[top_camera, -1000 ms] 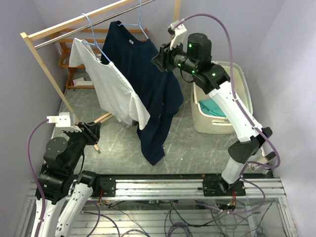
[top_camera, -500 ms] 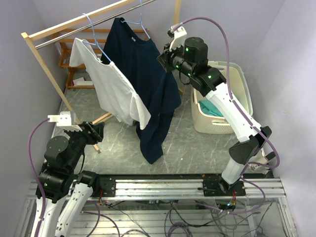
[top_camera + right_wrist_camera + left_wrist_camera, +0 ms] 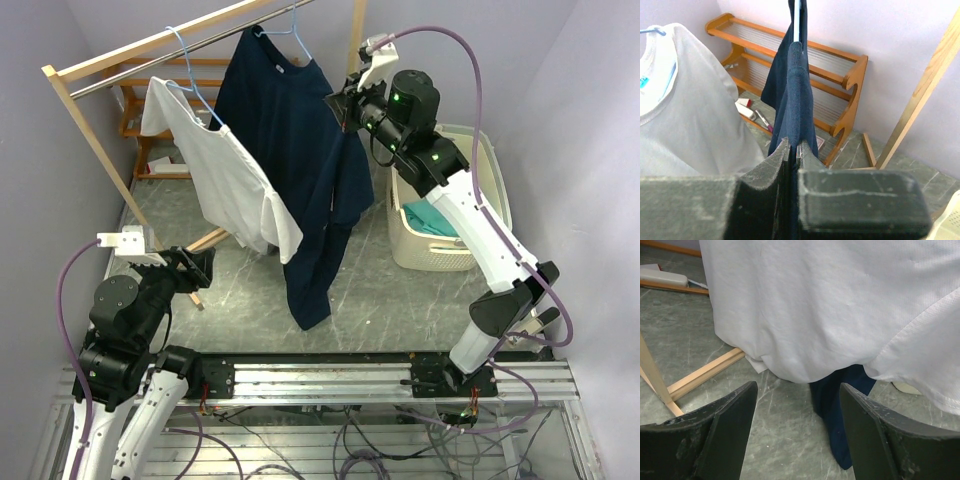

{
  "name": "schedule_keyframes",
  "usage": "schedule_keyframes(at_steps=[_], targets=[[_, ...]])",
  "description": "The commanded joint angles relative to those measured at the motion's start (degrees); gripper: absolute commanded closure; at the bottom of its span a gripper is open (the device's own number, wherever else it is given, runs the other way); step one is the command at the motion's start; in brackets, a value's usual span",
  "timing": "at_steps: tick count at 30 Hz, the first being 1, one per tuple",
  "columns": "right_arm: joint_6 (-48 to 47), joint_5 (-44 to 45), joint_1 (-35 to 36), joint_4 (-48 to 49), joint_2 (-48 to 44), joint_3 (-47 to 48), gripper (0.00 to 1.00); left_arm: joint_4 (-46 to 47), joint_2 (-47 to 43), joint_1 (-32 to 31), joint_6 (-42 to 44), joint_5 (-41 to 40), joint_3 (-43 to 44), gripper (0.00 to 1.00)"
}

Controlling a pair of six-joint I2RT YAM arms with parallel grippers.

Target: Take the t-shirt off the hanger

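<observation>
Your navy t-shirt (image 3: 290, 150) hangs from a pale blue hanger (image 3: 797, 20) hooked over the metal clothes rail (image 3: 120, 75), toward the rail's right end, with its hem trailing far below the rail. Your right gripper (image 3: 345, 105) is up just under that end of the rail. The right wrist view shows its jaws pinched tight on a fold of navy fabric at the shirt's shoulder edge, and the hanger wire rises above the pinch.

A white t-shirt (image 3: 225, 175) hangs on a second hanger (image 3: 185, 60) further left along the rail, just beside the navy one; from the top camera the white shirt overlaps it. Your left gripper (image 3: 195, 268) sits low, well below the rail's left half. Its jaws are spread wide with nothing between them, facing the white shirt's hem, and a strip of the navy hem shows behind.

A cream laundry basket (image 3: 430, 255) stands on the floor past the rail's right end, holding what looks like a teal cloth (image 3: 435, 218).
</observation>
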Motion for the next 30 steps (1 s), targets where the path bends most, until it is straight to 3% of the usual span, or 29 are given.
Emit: schedule_keyframes(at_steps=[1,12,18,21,26,30], targets=[[0.8,0.6,-0.6,8.1,-2.6,2.8,1.00,1.8,-0.9,0.5,0.7,1.7,0.8,0.23],[0.4,3.7,-0.7,12.8,-18.4,-11.5,1.00,3.6,-1.3,0.5,2.3,6.0,0.4,0.22],[1.1,2.0,-0.6,5.9,-25.0,-14.2,1.00,9.1,0.6,0.5,2.4,13.0,1.7,0.14],[2.3,-1.8,-0.7,0.2,-31.2,-19.9,1.00,12.6,5.3,0.5,2.9,20.8,8.3,0.13],[4.1,-12.8,-0.6,-7.7,-44.7,-31.5,1.00,13.0,18.1,0.5,5.8,35.7,27.0,0.15],[5.2,-19.3,-0.6,-15.8,-52.5,-34.1,1.00,19.3,26.5,0.5,4.1,45.9,34.5,0.17]])
